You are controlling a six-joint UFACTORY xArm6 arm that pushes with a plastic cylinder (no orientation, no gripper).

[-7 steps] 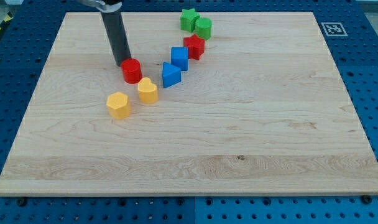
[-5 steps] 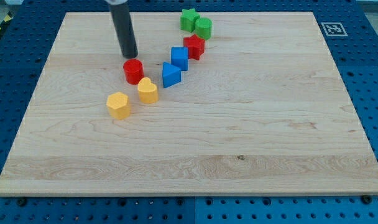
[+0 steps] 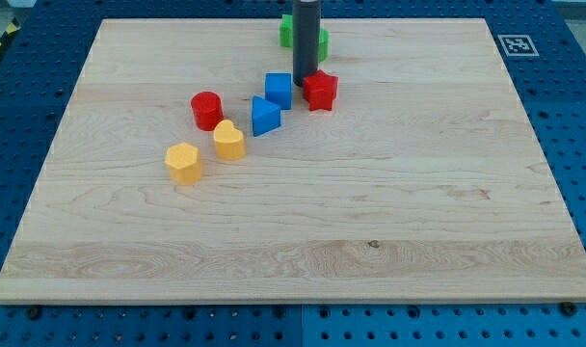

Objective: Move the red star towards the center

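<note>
The red star (image 3: 321, 92) lies on the wooden board (image 3: 370, 193), above the middle of the view. My tip (image 3: 304, 85) stands right against its left side, between it and the blue cube (image 3: 279, 90). The rod rises in front of the green star (image 3: 287, 32) and green cylinder (image 3: 321, 40) at the view's top and hides most of them.
A blue triangular block (image 3: 264, 117) lies just below the blue cube. A red cylinder (image 3: 206, 110), a yellow heart-shaped block (image 3: 228, 140) and a yellow hexagon (image 3: 183, 162) lie to the left. A marker tag (image 3: 514, 44) sits at the board's top right corner.
My tip moved from beside the red cylinder rightwards to the red star. The red star has shifted right and down from its earlier spot below the green cylinder.
</note>
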